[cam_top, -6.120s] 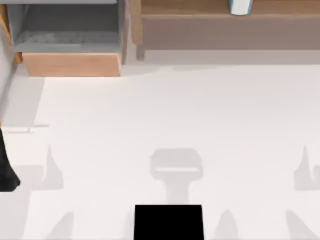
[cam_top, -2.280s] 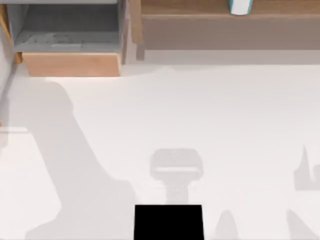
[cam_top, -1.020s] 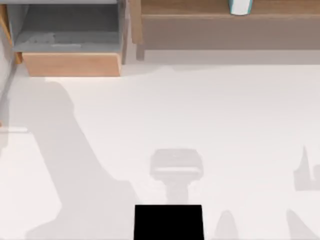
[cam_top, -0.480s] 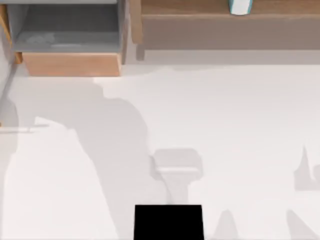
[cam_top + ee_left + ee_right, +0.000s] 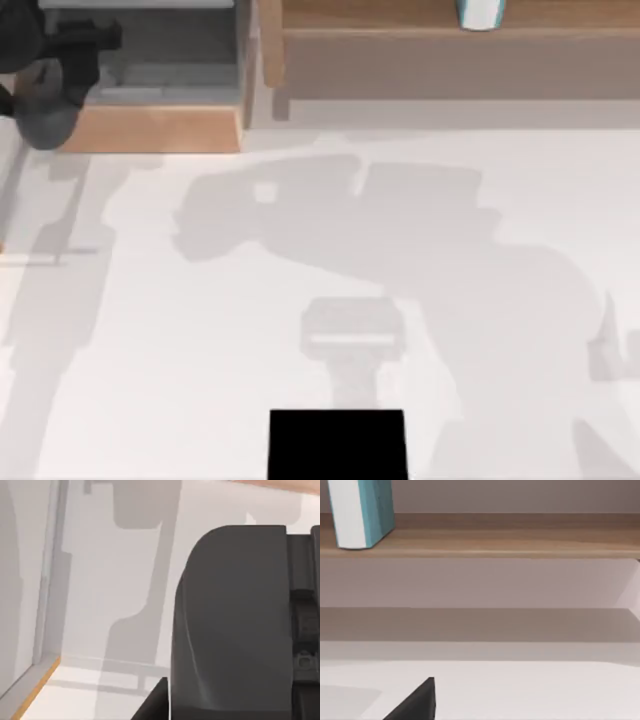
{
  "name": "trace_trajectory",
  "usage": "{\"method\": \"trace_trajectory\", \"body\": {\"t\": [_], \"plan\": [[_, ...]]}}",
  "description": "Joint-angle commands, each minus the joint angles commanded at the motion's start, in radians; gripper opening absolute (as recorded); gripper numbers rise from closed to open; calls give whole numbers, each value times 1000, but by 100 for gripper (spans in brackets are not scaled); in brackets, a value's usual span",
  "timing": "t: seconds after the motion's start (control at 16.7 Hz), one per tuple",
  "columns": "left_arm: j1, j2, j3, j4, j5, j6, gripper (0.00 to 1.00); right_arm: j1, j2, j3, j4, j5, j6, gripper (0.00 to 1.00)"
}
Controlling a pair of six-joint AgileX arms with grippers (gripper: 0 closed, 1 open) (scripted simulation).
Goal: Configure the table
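- Over the grey box (image 5: 140, 70) at the table's (image 5: 330, 270) far left hangs the left arm (image 5: 50, 70); jaw state cannot be told.
- Facing the right gripper: wooden shelf (image 5: 510, 535) with a teal-and-white box (image 5: 362, 512).

The counter (image 5: 420, 300) is plain white, smooth and matt — no grain, no gloss. The shelf unit (image 5: 450, 60) looks like light-brown wood with faint streaks; so does the front of the grey box (image 5: 150, 130). The left arm (image 5: 50, 70) has a dark, smooth plastic-looking shell — dull sheen only.
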Motion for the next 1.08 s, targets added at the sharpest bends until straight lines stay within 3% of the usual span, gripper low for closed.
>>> {"method": "trace_trajectory", "body": {"t": [0.66, 0.9, 1.08], "plan": [[-784, -195, -586, 233, -74, -670, 0, 0, 0, 0, 0, 0, 0, 100], [-966, -206, -709, 299, -89, -826, 0, 0, 0, 0, 0, 0, 0, 100], [-1017, -203, -743, 317, -94, -871, 0, 0, 0, 0, 0, 0, 0, 100]]}}
